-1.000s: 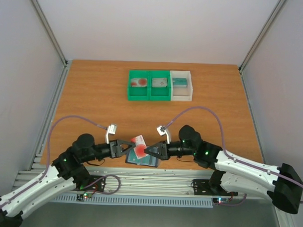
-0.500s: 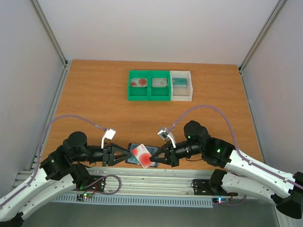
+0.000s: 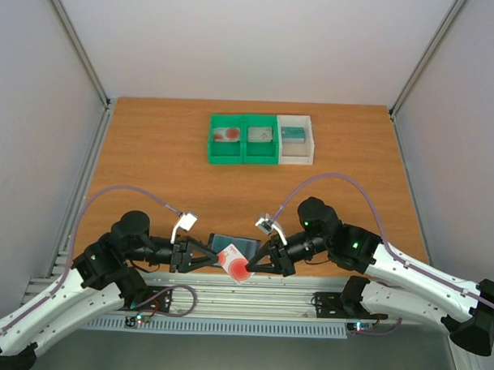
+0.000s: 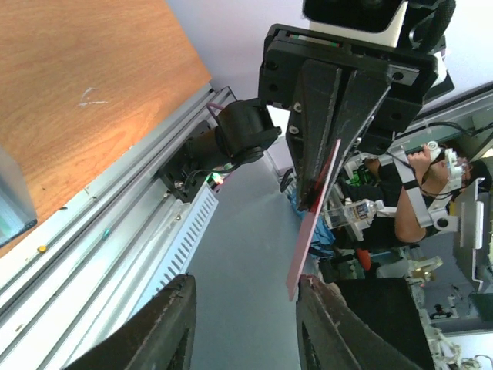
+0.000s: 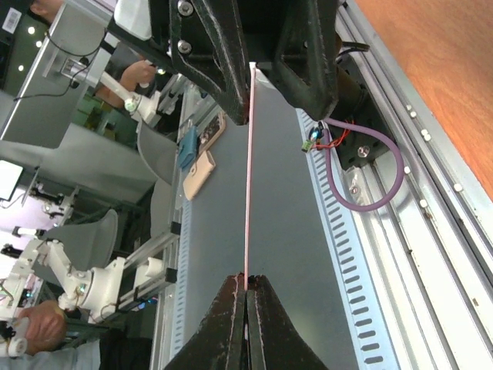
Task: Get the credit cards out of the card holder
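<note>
The pale credit card with a red blotch [image 3: 237, 266] hangs over the table's near edge, tilted, with my right gripper [image 3: 249, 268] shut on its right end. Seen edge-on as a thin pink line, the card [image 5: 248, 177] runs from my right gripper [image 5: 246, 281] toward the left one. My left gripper [image 3: 214, 257] faces it from the left, open. In the left wrist view the card [image 4: 312, 223] ends beside one finger of my left gripper [image 4: 245, 285]. The dark blue-grey card holder [image 3: 229, 242] lies flat on the table just behind both grippers.
Two joined green bins [image 3: 243, 152] and a white bin [image 3: 295, 158] stand at the back of the wooden table, each with a card inside. The metal rail [image 3: 251, 292] runs along the table's near edge, below the held card.
The right gripper has drawn the red-blotched card off the holder toward the near edge. The left gripper has slid toward the near edge too, and is at the card's free end. More of the holder shows.
</note>
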Motion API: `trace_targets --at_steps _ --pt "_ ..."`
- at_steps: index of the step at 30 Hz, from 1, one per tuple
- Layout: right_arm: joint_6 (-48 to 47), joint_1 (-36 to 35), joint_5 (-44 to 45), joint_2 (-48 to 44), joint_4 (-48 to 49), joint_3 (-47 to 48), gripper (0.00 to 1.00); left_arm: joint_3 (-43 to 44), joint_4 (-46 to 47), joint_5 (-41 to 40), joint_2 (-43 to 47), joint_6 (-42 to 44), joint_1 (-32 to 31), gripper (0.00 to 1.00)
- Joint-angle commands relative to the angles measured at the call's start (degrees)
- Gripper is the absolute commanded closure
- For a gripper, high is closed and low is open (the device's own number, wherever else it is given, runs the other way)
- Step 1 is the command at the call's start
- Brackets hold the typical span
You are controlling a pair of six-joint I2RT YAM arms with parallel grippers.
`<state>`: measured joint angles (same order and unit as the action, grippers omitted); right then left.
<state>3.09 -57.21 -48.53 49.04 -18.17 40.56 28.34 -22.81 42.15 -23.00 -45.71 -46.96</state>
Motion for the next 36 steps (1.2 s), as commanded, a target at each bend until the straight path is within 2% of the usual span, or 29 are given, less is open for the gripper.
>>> trace_targets --at_steps 1,10,14,19,21,25,27,28,36 --pt "-0.9 -0.3 -1.7 0.3 -0.7 1.0 0.99 -0.8 5.0 2.2 -0.5 -0.4 -0.2 0.68" --pt "-0.5 -0.3 -2.1 2.4 -0.1 1.1 0.99 -1.7 7.9 2.7 -2.3 -1.3 -0.2 0.99" --pt "-0.3 -0.3 -0.7 1.9 -0.4 1.0 0.96 -1.8 6.4 1.1 -2.3 -0.1 -0.2 1.00" --pt "0.4 -0.3 2.6 0.2 -1.5 0.5 0.73 -2.0 5.7 -2.2 -2.0 0.7 -0.2 1.00" --pt "0.9 -0.3 4.7 -1.2 -1.9 0.3 0.59 -1.8 4.8 -4.3 -1.6 0.9 -0.2 1.00" --pt "1.8 -0.3 14.7 -3.8 -4.6 0.1 0.33 -0.8 -0.2 -15.2 -0.7 2.5 -0.2 1.00" --pt "2.3 -0.3 17.8 -5.0 -4.7 -0.3 0.08 -0.1 -2.3 -21.0 -0.9 3.4 -0.2 1.00" --pt "2.5 -0.3 18.5 -5.3 -4.5 -0.5 0.02 0.3 -3.0 -23.6 -1.1 3.6 -0.2 1.00" --pt "4.6 -0.3 23.6 -7.9 -2.9 -2.1 0.02 3.3 -3.8 -40.0 -5.9 5.2 -0.1 1.00"
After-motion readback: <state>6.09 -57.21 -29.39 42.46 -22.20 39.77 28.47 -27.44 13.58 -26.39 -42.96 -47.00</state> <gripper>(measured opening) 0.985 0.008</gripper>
